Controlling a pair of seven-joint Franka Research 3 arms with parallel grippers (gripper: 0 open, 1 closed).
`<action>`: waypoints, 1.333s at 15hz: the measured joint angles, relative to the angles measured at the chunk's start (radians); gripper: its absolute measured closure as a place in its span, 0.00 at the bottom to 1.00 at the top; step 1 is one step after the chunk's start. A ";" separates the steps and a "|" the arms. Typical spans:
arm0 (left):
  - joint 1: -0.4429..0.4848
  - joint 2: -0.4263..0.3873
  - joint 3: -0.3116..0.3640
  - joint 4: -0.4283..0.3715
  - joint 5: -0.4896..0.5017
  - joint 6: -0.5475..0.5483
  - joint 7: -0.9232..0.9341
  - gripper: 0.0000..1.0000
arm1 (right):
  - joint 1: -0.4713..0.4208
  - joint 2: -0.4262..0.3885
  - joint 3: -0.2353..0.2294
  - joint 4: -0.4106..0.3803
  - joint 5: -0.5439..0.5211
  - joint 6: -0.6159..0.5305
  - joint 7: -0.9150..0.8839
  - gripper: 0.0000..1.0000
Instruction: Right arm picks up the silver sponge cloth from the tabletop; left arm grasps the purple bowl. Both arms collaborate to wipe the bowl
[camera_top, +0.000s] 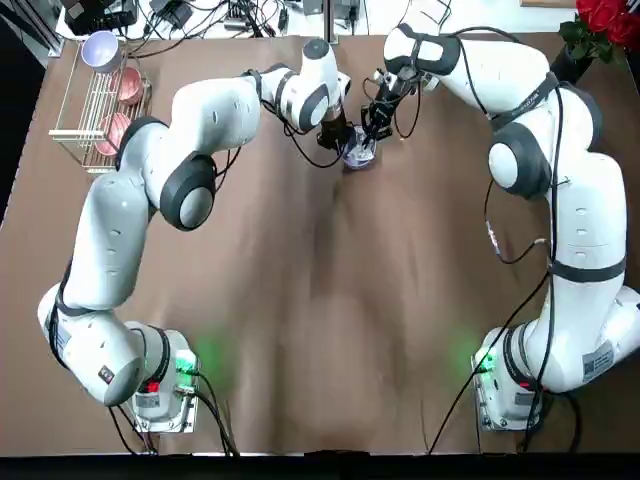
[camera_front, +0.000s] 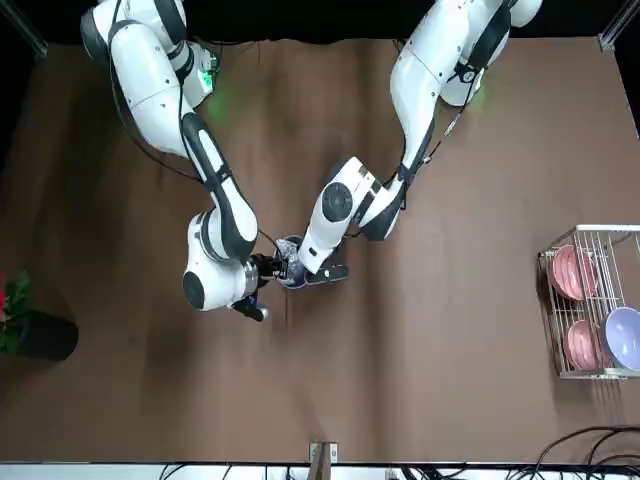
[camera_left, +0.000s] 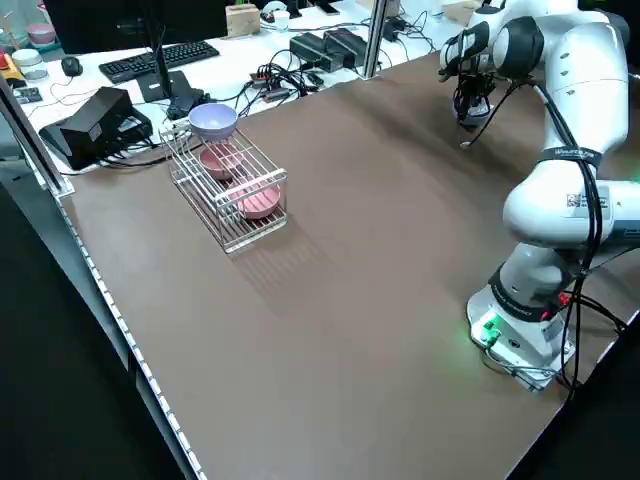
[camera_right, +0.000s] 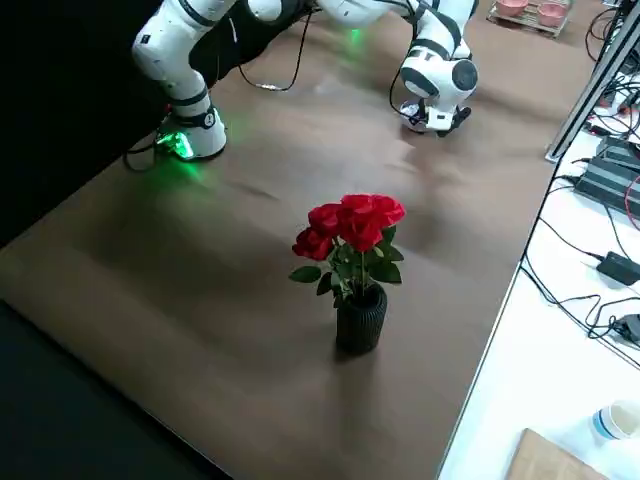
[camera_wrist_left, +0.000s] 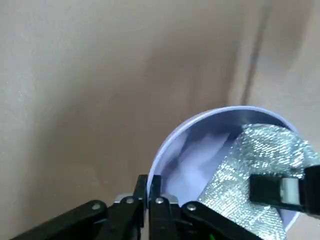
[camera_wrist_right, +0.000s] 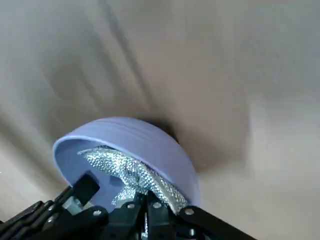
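The purple bowl (camera_wrist_left: 197, 150) is located between the two arms, toward the far side of the brown-covered counter (camera_top: 290, 300) as seen from the robot's bases. The left claw (camera_wrist_left: 149, 195) is clamped on the bowl's rim, one finger inside the wall and one outside. The silver sponge cloth (camera_wrist_right: 132, 175) lies partly inside the bowl, against its inner wall. The right claw (camera_wrist_right: 144, 205) is clamped on the cloth, its fingers close together at the bowl's opening. In the right wrist view the bowl is tilted, its opening turned toward the right claw.

A wire rack (camera_left: 228, 190) stands on the counter at the robot's left side, well apart from the work. It holds two pink bowls (camera_front: 573, 273) and a lavender bowl (camera_left: 213, 119). A dark ribbed vase (camera_right: 361, 320) with red roses (camera_right: 352, 222) stands upright at the robot's right side. Behind the counter's far edge, a white desk (camera_right: 550, 350) carries cables and black boxes (camera_right: 610, 185).
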 joint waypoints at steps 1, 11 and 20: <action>0.000 0.000 0.000 0.000 0.000 0.000 0.000 0.95 | 0.002 0.003 0.000 -0.003 0.000 -0.002 0.000 0.97; 0.000 0.000 0.001 0.000 0.000 -0.004 0.001 0.95 | 0.011 0.009 -0.001 -0.006 0.000 -0.063 0.004 0.97; 0.000 0.000 0.003 0.001 0.000 -0.004 0.001 0.95 | -0.068 -0.018 -0.021 0.116 -0.002 -0.395 0.007 0.97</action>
